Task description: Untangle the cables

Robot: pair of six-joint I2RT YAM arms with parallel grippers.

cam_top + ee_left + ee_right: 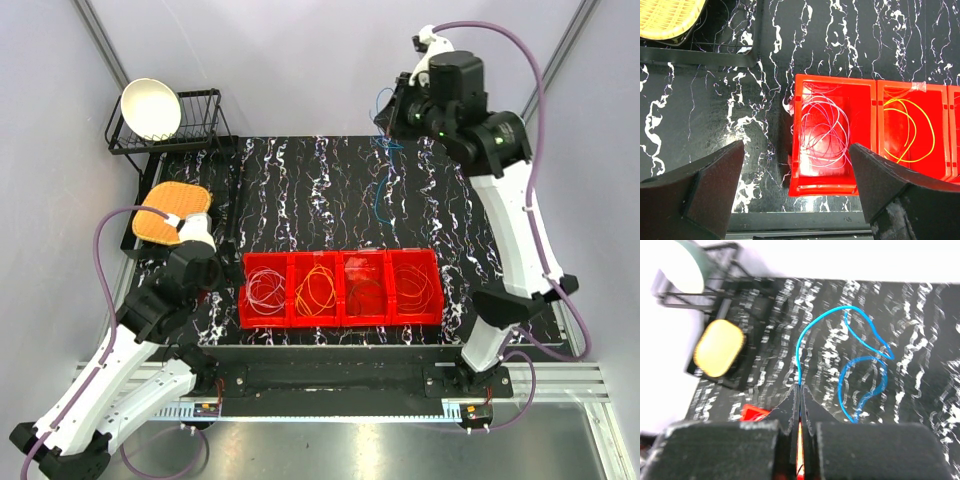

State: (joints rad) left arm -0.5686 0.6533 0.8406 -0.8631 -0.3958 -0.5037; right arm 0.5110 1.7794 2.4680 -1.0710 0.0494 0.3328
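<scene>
The left end effector is seen nearest, at the left of the black, white-veined worktop. Its jaws are spread wide and nothing is held between them. In the left wrist view, the left wall of a row of red bins is framed between the two dark fingers.

The row of bins is set on the near part of the worktop and is divided into four compartments side by side. A coiled white cable is held in the leftmost compartment. A yellow-orange cable is looped in the second. A dark cable is seen in the third, and a red cable in the fourth; these two are hard to make out against the red plastic.

Farther back on the left, a yellow woven tray is placed at the worktop's edge. Behind it, a white bowl is propped in a black wire rack.

At the far right, the right end effector is closed on a blue cable, pinched at one end between the fingertips. From there, the cable is trailed in loose loops over the far part of the worktop. Whether it is resting on the surface cannot be told.
</scene>
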